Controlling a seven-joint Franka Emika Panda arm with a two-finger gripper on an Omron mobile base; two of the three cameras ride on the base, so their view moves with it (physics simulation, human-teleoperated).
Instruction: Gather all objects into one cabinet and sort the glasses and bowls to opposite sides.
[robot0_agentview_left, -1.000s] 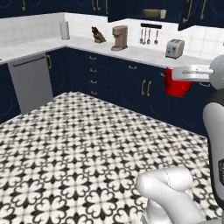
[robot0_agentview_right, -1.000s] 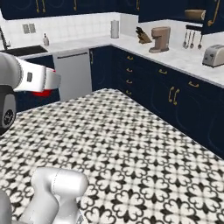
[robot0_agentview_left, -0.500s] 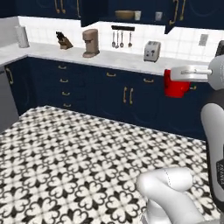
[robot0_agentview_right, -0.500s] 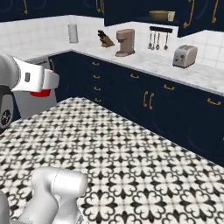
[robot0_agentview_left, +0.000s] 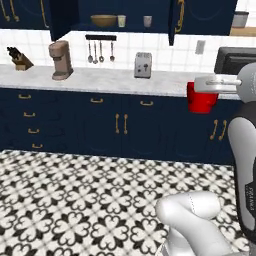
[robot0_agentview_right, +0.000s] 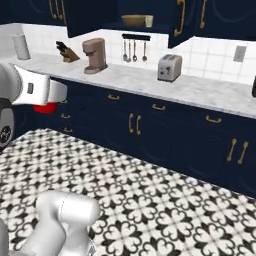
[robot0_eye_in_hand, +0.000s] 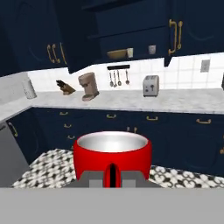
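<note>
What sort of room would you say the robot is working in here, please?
A home kitchen, by the look of it: a toaster and coffee machine stand on a marble counter, with navy cabinets beneath.

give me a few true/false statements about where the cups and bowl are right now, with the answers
1. The jaws are shut on the red cup. True.
2. The wooden bowl sits on the counter beside the toaster. False: it is on the shelf of the open wall cabinet, above the counter.
3. Two small mugs stand on the same shelf, to the right of the bowl. True: the cream mug is next to the bowl, and the grey-white mug further right.
4. The red cup is already on the shelf with the others. False: it is in the air, held by the gripper.
5. The toaster is on the floor. False: it is on the counter.
</note>
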